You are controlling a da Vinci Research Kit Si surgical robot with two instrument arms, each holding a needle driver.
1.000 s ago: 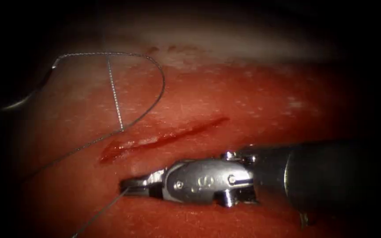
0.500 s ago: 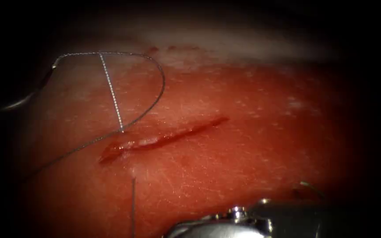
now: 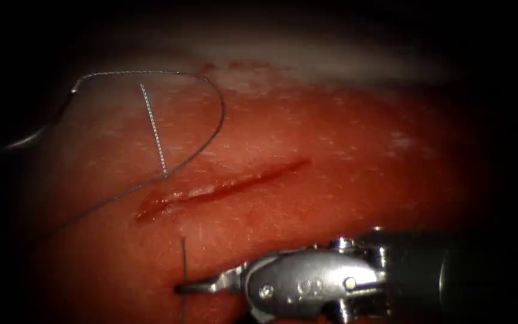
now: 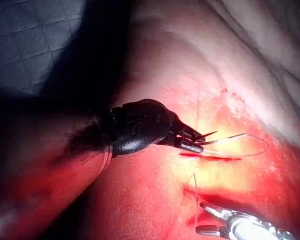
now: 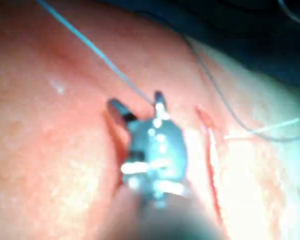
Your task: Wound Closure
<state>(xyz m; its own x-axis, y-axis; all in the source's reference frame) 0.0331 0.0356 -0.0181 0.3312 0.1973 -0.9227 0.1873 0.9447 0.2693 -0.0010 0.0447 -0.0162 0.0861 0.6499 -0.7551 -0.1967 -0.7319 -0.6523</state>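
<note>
The cut runs slantwise across the red tissue. My right tool lies below the cut, jaws open around an upright strand of thread that rises from the tissue; the right wrist view shows its jaws spread, holding nothing. At the far left the curved needle hangs outside the tissue. In the left wrist view my left tool looks shut on it. From the needle, thread arcs in a wide loop over the cut's left side. A short pale thread tail stands up beside the cut.
Pale fatty tissue forms the far edge. A dark cloth lies beyond the tissue in the left wrist view. A thin line of red fluid fills the cut.
My right tool, shut on the thread beside the cut a second ago, drew down and away. It has now come back lower with open jaws. The strand stands upright.
</note>
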